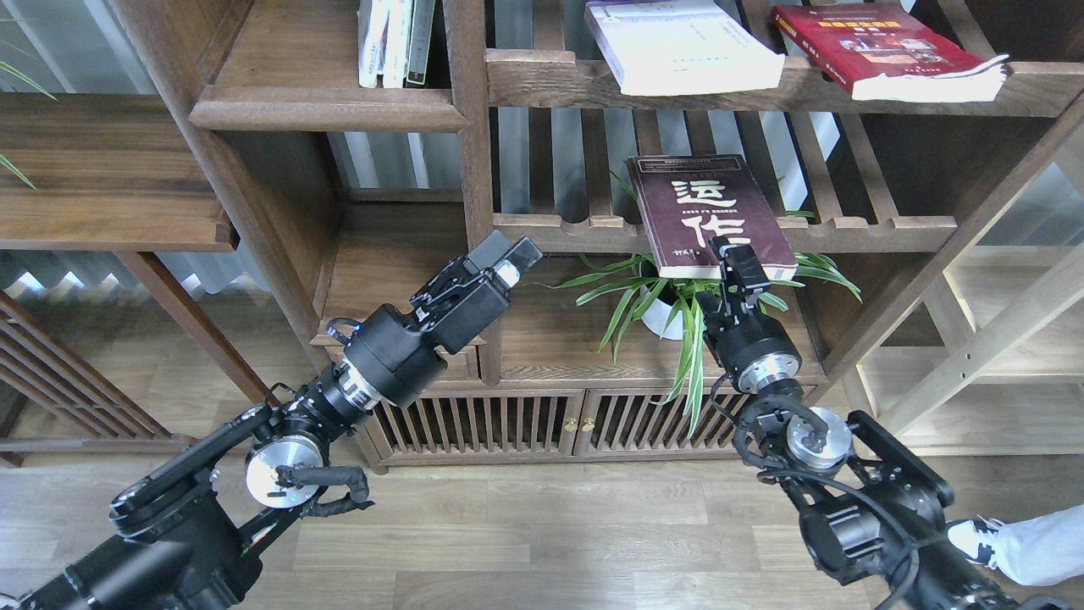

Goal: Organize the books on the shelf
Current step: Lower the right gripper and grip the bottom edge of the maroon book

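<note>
The dark maroon book [710,213] lay on a slatted rack [847,227], its near edge sticking out over the front rail. The right gripper [735,258] was open at that near edge. The left gripper [508,258] hung off to the left, holding nothing; I could not tell if it was open.

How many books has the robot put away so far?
None looks put away on the solid shelf yet. In hand: nothing; the right pincer is open at the lower edge of the maroon book, which overhangs a slatted rack. Left: the white book and red book lie flat on the slatted rack above. The left pincer holds nothing.
</note>
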`<state>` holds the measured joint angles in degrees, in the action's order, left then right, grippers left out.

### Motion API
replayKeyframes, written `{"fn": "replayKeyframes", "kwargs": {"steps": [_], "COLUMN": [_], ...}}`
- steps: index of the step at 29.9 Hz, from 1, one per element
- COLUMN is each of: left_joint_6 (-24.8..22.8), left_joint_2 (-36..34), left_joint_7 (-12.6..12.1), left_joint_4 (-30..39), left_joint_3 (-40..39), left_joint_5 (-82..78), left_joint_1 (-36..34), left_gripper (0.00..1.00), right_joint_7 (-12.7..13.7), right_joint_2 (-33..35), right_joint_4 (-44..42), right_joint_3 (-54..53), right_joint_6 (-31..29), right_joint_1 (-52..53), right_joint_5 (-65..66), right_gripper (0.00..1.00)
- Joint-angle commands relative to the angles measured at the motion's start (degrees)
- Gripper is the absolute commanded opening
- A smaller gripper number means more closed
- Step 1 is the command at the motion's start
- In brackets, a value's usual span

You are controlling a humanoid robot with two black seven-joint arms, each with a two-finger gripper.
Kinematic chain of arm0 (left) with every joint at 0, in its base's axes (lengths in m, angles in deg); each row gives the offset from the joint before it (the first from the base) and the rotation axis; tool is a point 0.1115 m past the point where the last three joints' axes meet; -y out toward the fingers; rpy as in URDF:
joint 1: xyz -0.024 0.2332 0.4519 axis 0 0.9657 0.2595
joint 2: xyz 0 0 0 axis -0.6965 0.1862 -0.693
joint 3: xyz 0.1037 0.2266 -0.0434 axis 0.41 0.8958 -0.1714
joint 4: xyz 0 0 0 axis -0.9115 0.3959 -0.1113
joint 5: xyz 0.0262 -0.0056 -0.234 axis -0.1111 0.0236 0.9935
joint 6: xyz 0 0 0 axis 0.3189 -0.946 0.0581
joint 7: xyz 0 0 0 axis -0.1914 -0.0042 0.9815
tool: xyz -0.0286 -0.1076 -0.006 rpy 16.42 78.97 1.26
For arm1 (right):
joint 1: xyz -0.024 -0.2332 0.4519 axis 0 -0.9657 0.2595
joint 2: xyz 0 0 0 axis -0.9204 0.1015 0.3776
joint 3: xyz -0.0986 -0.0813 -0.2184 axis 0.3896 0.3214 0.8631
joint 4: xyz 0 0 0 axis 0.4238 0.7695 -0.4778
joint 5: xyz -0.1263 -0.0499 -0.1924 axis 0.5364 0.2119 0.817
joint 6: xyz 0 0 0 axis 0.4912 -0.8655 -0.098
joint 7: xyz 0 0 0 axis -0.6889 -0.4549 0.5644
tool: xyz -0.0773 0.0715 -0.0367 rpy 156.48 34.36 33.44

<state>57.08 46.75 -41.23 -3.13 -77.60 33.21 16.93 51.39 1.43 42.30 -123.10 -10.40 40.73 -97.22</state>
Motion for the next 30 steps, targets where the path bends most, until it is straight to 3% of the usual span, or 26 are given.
{"fn": "replayKeyframes", "kwargs": {"steps": [1, 30], "left_joint_6": [0.0, 0.0], "left_joint_2": [-0.03, -0.82], "left_joint_7": [0.0, 0.09], "left_joint_4": [0.3, 0.47], "left_joint_3": [1.33, 1.25], "left_joint_5": [0.01, 0.01], "left_joint_1": [0.44, 0.97], "left_gripper": [1.0, 1.0], "right_joint_7": [0.18, 0.44], "right_joint_2": [-1.73, -2.17], "right_joint_4": [-2.85, -10.07], "right_joint_3": [-2.17, -2.44], "right_joint_6": [0.1, 3.09], "right_joint_1": [1.53, 8.39], "right_joint_5": [-0.07, -0.15], "right_gripper": [1.0, 1.0]}}
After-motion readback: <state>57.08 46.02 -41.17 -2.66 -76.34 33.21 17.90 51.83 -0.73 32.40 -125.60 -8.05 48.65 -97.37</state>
